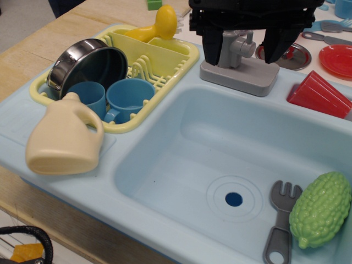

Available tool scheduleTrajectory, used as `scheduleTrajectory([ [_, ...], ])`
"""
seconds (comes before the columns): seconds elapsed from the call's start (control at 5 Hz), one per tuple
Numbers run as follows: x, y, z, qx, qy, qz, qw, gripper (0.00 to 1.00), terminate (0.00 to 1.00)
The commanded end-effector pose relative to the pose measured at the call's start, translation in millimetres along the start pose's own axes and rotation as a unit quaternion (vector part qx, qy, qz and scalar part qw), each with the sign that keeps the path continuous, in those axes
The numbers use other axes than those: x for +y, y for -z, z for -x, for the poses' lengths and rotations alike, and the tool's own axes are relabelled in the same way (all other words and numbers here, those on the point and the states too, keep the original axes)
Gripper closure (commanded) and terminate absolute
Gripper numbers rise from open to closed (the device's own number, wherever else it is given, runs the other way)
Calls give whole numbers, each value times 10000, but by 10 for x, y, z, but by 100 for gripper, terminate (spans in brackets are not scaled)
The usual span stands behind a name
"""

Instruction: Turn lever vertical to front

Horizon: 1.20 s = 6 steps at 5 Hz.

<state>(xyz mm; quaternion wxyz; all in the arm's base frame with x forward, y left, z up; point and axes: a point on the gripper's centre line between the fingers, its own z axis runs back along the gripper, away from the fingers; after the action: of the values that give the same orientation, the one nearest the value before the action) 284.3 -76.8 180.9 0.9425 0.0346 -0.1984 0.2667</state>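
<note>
With our gripper (242,47) open astride the upright lever (235,48), we should close squarely, then swing it frontward smoothly.

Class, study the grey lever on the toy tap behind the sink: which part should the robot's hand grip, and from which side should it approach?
Grip the lever on its upright arm, above the grey base, coming down from above. The arm stands vertical with open space on both sides, so the two fingers of the hand, already open and straddling it, can close across it. The short side stub looks less secure.

black gripper (243,43) straddling grey lever (235,48) (upright), pale blue sink (165,165)
</note>
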Motion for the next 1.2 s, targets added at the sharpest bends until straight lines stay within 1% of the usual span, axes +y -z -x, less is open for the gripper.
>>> scheduleTrajectory([
  [0.0, 0, 0, 0, 0, 0, 0, 10000, 0, 0],
  [0.2, -90, 34, -135, -147, 282, 120, 9994, 0, 0],
  [0.4, -252, 2, -327, -250, 659, 116, 9974, 0, 0],
  [0.6, -363, 28, -492, -245, 957, 117, 9950, 0, 0],
  [0.8, -382, 92, -543, -169, 1083, 181, 9938, 0, 0],
  [1.0, -340, 149, -525, -29, 976, 196, 9950, 0, 0],
])
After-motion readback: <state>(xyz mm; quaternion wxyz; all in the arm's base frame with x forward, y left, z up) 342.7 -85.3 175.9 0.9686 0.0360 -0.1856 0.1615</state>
